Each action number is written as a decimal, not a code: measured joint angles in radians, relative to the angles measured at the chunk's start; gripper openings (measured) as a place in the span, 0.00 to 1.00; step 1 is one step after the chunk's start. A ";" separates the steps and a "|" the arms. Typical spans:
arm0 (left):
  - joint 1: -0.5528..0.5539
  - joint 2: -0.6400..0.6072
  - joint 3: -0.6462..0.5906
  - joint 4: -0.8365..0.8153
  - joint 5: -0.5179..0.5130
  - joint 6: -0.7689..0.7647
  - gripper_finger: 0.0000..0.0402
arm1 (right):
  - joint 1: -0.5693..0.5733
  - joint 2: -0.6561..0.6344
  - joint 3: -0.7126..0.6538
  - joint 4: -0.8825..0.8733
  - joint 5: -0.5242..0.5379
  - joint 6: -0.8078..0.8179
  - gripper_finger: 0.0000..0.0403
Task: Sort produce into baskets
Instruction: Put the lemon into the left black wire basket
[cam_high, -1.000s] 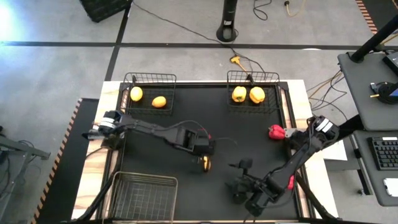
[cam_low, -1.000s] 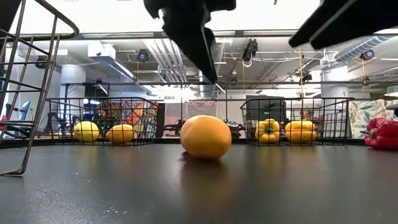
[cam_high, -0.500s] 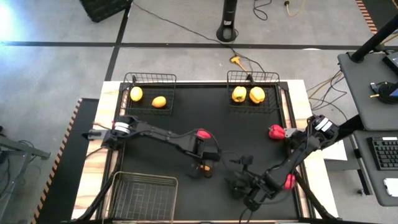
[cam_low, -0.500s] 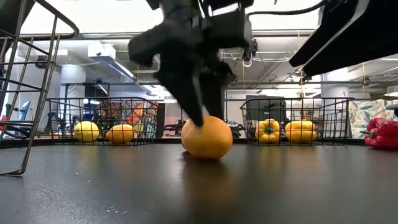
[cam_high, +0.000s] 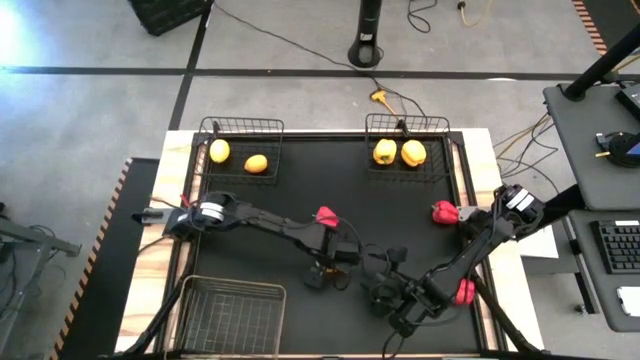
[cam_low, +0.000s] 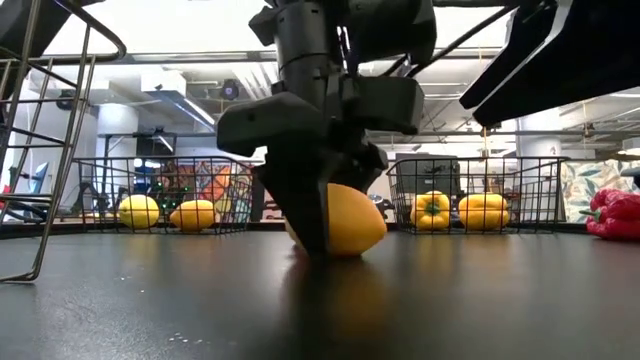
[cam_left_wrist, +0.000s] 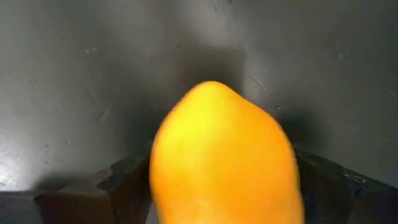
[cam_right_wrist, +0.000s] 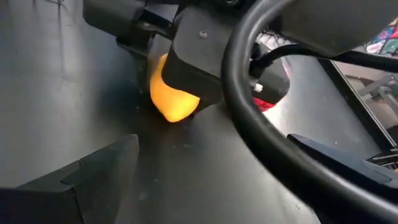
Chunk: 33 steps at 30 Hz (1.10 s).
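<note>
A yellow-orange citrus fruit (cam_low: 350, 222) lies on the black table near its middle. It also fills the left wrist view (cam_left_wrist: 224, 162). My left gripper (cam_high: 326, 272) has come down over it and is shut on it. My right gripper (cam_high: 396, 298) is open and empty near the table's front edge, just right of the fruit. The far-left basket (cam_high: 240, 132) holds two citrus fruits. The far-right basket (cam_high: 407, 128) holds two yellow peppers. A third basket (cam_high: 232, 300) stands at the near left. My left gripper pinches the citrus fruit between its two fingers, which sit on its two opposite sides (cam_left_wrist: 158, 180). The fingers (cam_low: 305, 210) come from above, pointing down. The fruit's underside rests on the table.
One red pepper (cam_high: 444, 212) lies at the table's right edge. Another (cam_high: 463, 292) shows beside my right arm. A third (cam_high: 326, 215) lies beside my left arm. Free table lies between the two far baskets.
My left gripper has come down and toward the near edge onto the citrus fruit, and its fingers now stand around it. The fruit has turned a little on the table.
</note>
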 joint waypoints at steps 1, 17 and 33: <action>-0.001 0.007 0.007 -0.006 0.000 0.004 0.74 | -0.002 0.000 0.000 -0.006 -0.002 0.000 0.99; -0.001 -0.058 0.111 -0.162 -0.075 -0.034 0.56 | -0.009 0.000 -0.001 -0.037 -0.002 -0.002 0.99; 0.164 -0.576 -0.054 -0.410 -0.419 -0.341 0.57 | -0.032 0.000 -0.003 -0.044 0.023 -0.041 0.99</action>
